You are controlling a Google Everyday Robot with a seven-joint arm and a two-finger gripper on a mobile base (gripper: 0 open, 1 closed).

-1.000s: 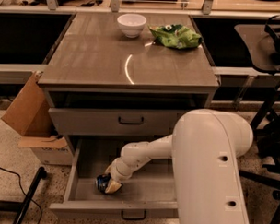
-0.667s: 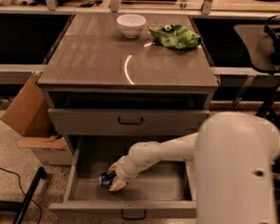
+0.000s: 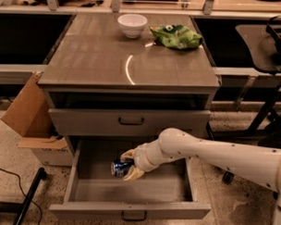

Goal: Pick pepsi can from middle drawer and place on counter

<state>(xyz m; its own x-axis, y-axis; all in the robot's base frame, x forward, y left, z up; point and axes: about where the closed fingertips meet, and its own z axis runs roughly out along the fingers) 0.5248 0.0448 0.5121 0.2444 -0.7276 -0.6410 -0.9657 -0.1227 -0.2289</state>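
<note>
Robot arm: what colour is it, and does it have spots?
The smooth, rounded, cream-white arm is a thick tube dotted with small dark specks. Its pale two-finger gripper, in the open grey metal drawer, is shut on the small blue pepsi can.

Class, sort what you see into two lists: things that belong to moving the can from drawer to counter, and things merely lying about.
Job in hand: small blue pepsi can; open grey metal middle drawer; glossy grey-brown counter; white two-finger gripper, in the drawer, shut on the can.
Lying about: white bowl; green snack bag; brown cardboard box.
</note>
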